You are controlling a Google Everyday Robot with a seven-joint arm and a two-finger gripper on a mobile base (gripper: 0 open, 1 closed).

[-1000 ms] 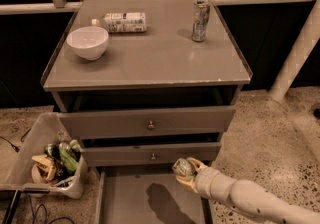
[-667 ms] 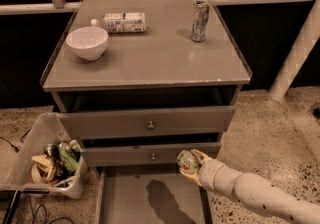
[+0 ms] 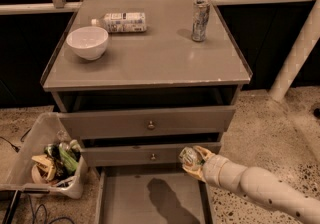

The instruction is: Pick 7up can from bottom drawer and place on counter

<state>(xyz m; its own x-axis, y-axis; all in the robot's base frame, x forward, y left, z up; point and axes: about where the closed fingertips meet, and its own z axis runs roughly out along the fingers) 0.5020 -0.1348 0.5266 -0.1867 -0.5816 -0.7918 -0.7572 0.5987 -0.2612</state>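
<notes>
At the lower left of the frame a clear bin (image 3: 30,168) of mixed clutter stands on the speckled floor beside the grey cabinet; above it, on the left of the tabletop (image 3: 150,63), sits a white bowl (image 3: 87,43), with a plastic bottle (image 3: 120,22) lying on its side just behind it and a tall slim can (image 3: 200,14) upright toward the upper right. Below the two knobbed drawers, the bottom drawer (image 3: 130,198) is pulled out at the lower centre, its flat floor bare but for a shadow. Just right of centre, the pincer (image 3: 192,163) is closed around the 7up can (image 3: 189,157), one pale finger over it and one beneath, holding it in the air above the drawer's right rear corner and close in front of the lower knobbed drawer, with the white arm (image 3: 260,188) running off to the lower right. The can appears tipped rather than upright, a silvery end turned up and toward the left, its long axis seemingly slanting away from the wrist, though this is hard to read. With the can out of the drawer, the placing is what remains: the tabletop lies well above the pincer, so the carry looks to be upward, past both drawer fronts and over the thin front rim
</notes>
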